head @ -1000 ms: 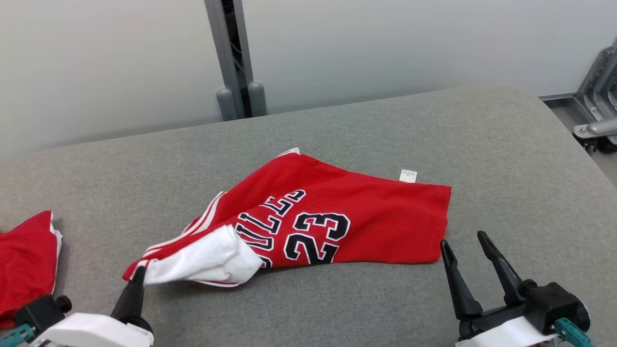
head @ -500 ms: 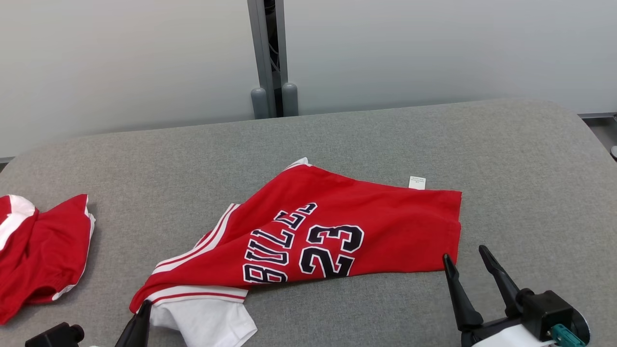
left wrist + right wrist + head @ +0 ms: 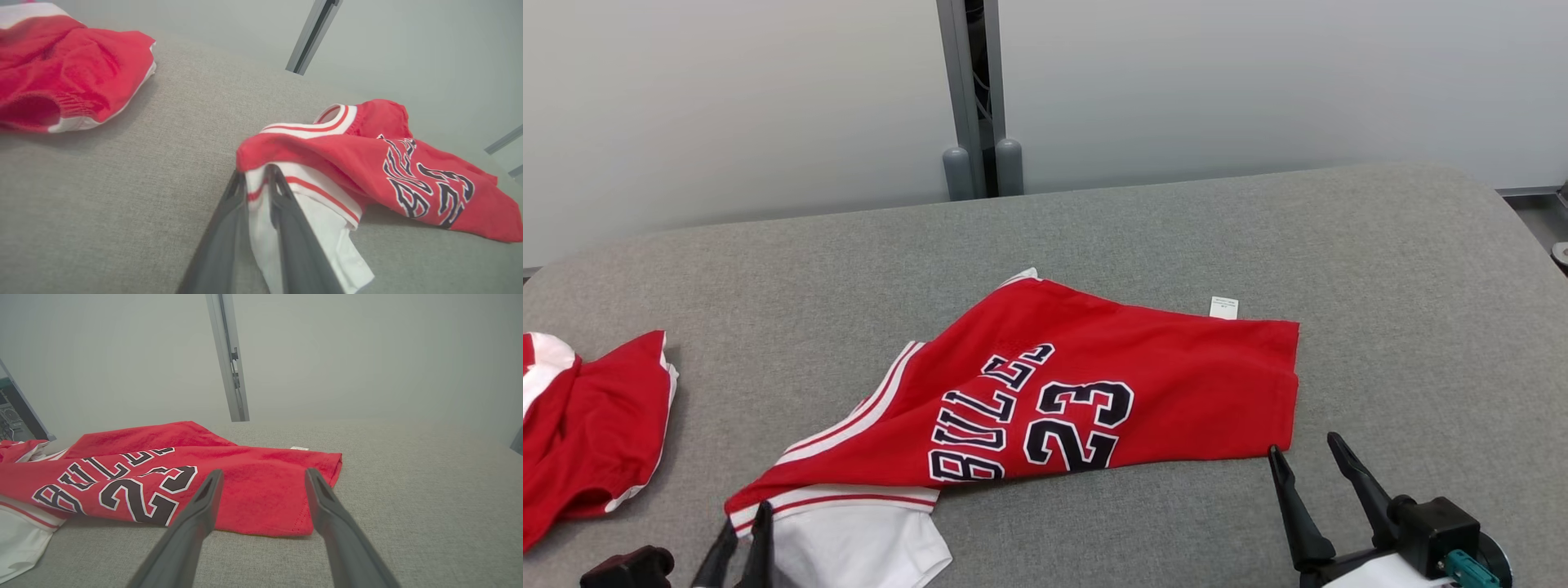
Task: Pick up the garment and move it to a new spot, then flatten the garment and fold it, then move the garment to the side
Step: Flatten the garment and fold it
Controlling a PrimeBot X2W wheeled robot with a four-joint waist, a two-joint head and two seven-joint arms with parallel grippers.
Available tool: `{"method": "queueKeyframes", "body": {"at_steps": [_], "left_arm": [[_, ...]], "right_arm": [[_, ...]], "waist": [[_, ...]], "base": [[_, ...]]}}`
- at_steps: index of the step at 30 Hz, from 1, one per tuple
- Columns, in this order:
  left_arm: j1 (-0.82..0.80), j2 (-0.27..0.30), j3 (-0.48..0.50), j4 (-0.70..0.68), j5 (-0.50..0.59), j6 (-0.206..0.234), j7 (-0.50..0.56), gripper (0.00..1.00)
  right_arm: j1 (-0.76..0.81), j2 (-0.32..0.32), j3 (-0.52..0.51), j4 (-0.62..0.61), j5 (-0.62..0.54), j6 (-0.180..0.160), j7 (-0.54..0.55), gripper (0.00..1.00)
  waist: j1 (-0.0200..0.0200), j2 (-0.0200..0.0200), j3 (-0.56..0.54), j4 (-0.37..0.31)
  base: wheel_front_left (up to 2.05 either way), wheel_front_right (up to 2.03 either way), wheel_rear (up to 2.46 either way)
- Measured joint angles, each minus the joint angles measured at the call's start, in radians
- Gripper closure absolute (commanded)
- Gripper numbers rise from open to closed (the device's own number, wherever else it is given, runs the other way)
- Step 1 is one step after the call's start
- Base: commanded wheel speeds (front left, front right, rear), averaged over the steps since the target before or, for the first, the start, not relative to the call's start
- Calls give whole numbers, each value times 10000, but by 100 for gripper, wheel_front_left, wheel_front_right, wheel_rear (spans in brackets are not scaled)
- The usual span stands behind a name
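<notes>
As seen from head, found jersey (image 3: 1143, 359) lying on bench (image 3: 1380, 269), left hand opening at its near left corner (image 3: 255, 174). Found right hand (image 3: 1303, 443) spread wide, poised at jersey's near right corner.

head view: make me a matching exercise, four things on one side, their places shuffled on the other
Things:
1. numbered jersey
2. other red garment
3. right gripper
4. white tag

Places:
a. at the view's left edge
b. at the jersey's far edge
c. middle of the grey surface
d. by the jersey's near right corner

Pairs: 1-c, 2-a, 3-d, 4-b
</notes>
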Motion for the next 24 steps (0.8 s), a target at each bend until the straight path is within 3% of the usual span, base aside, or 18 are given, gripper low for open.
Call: {"method": "queueKeyframes", "body": {"at_steps": [7, 14, 19, 24], "left_arm": [[34, -472, 1072, -280, 1432, 219, -2, 0], [90, -1528, 1929, -924, 3160, -477, -2, 0], [105, -2163, 2059, -920, 4548, -1032, -10, 0], [273, -2790, 2023, -566, 5242, -1544, -15, 0]], "right_arm": [[-79, 2, -102, 79, 59, 0, 0, 0], [-153, -2, -63, 290, 336, 0, 0, 0], [-227, 2, 44, 1030, 993, 0, 0, 0], [-555, 6, 186, 2061, 1812, 0, 0, 0]], "waist": [[0, 0, 56, -66], [0, 0, -19, -175], [0, 0, -140, -271], [0, 0, -200, -309]], "base": [[0, 0, 0], [0, 0, 0], [0, 0, 0], [0, 0, 0]]}}
